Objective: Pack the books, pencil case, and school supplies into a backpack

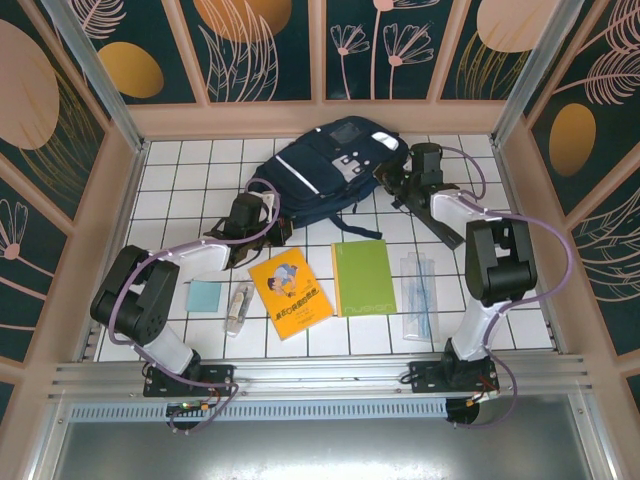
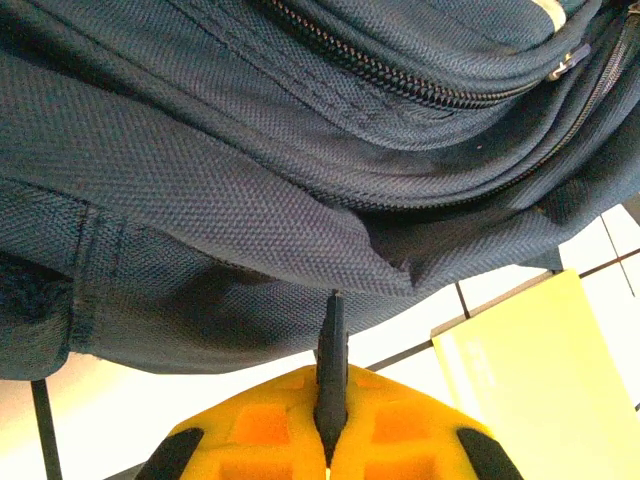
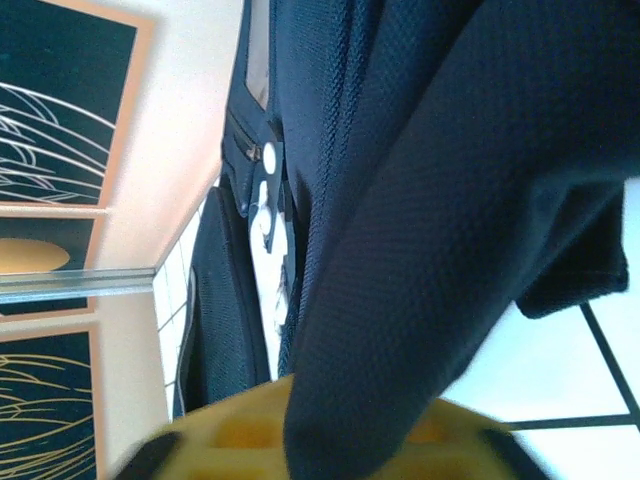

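The navy backpack (image 1: 325,168) lies at the back middle of the tiled table. My left gripper (image 1: 266,213) is at its near left corner; in the left wrist view the gripper (image 2: 331,305) is shut, its tips touching the fabric's lower edge (image 2: 250,210). My right gripper (image 1: 400,180) is at the backpack's right side. A wide navy band of the backpack (image 3: 400,300) runs down between its jaws and hides the fingertips. Nearer me lie the orange-yellow book (image 1: 290,292), the green book (image 1: 362,277), a clear sleeve (image 1: 418,297), the small clear pencil case and a pale-teal card (image 1: 205,296).
A dark strap (image 1: 437,222) trails from the backpack across the tiles under my right arm. Peach walls with dark flower panels enclose the table on three sides. A metal rail (image 1: 320,375) runs along the near edge.
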Action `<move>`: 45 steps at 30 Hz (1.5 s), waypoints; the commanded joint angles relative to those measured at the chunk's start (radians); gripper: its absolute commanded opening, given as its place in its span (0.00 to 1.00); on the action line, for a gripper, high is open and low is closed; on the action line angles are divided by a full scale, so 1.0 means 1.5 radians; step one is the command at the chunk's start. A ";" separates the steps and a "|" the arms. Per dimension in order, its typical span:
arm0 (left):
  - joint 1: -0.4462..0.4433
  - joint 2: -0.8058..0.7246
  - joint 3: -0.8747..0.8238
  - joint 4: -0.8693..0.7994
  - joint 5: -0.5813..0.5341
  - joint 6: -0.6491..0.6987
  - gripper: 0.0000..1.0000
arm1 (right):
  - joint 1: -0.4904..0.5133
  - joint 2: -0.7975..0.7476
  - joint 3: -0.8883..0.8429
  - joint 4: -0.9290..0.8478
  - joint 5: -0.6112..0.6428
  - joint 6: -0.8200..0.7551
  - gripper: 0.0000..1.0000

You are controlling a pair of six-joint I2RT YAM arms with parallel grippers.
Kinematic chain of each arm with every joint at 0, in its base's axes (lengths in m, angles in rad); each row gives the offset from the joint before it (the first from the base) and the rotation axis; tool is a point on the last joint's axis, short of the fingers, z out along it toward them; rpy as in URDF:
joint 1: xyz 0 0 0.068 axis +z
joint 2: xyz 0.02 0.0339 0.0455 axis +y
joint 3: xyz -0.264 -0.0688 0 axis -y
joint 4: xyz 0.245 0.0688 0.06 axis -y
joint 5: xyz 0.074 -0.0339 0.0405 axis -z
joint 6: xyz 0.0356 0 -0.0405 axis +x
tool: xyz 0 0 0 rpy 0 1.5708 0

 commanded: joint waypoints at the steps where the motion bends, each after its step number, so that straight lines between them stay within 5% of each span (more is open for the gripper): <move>1: -0.019 0.005 0.022 0.033 0.022 -0.023 0.00 | -0.008 0.006 0.026 0.036 0.003 -0.006 0.61; 6: -0.039 0.021 0.038 0.050 0.029 -0.049 0.00 | -0.004 -0.055 -0.058 -0.009 0.013 0.000 0.97; 16: -0.054 0.053 0.055 0.070 0.055 -0.066 0.00 | 0.113 -0.204 -0.241 -0.003 0.030 0.112 0.99; 27: -0.075 -0.008 0.053 0.056 0.059 -0.083 0.00 | 0.242 -0.064 -0.274 0.322 0.047 0.396 0.91; 32: -0.076 -0.019 0.037 0.066 0.068 -0.093 0.00 | 0.257 0.013 -0.238 0.371 0.101 0.452 0.73; 36: -0.076 -0.024 0.026 0.077 0.056 -0.099 0.00 | 0.254 0.023 -0.243 0.396 0.134 0.464 0.22; 38: -0.076 -0.019 0.026 0.077 0.049 -0.104 0.00 | 0.253 0.011 -0.241 0.379 0.142 0.442 0.04; 45: -0.060 -0.012 0.022 0.037 -0.044 -0.099 0.00 | 0.220 -0.039 -0.270 0.342 0.120 0.375 0.00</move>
